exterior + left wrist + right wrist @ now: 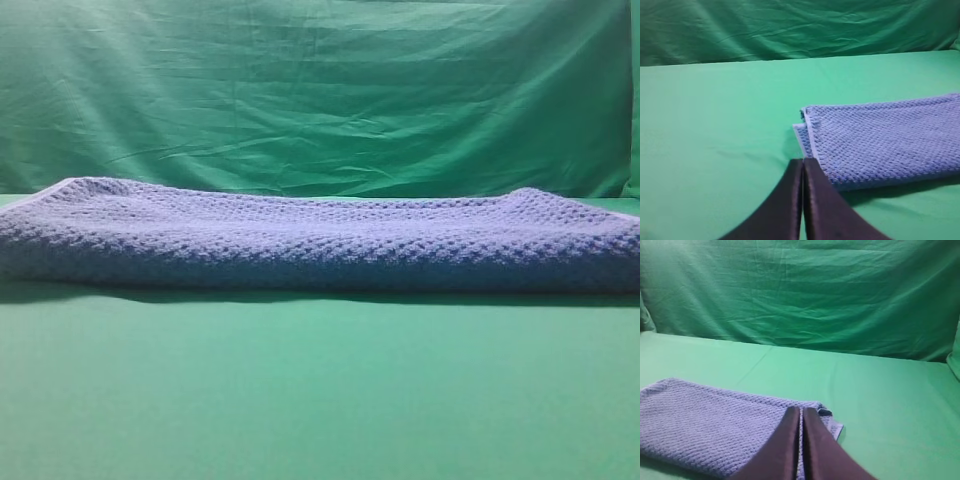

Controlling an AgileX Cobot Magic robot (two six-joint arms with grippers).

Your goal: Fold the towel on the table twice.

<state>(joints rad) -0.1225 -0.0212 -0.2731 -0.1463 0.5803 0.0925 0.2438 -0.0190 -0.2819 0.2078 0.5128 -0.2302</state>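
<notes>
The blue-grey waffle-weave towel [320, 240] lies folded in layers across the green table [320, 390], stretching from the left edge to the right edge of the exterior high view. In the left wrist view, the towel's [885, 140] left end with its pale hem lies just right of and beyond my left gripper [803, 162], which is shut and empty. In the right wrist view, my right gripper [801, 411] is shut with its tips over the towel's [715, 425] right end; whether it touches the cloth I cannot tell. Neither gripper shows in the exterior high view.
A wrinkled green backdrop cloth [320, 90] hangs behind the table. Bare green table [705, 140] spreads left of the towel in the left wrist view, and the table [890, 405] also lies bare right of it in the right wrist view.
</notes>
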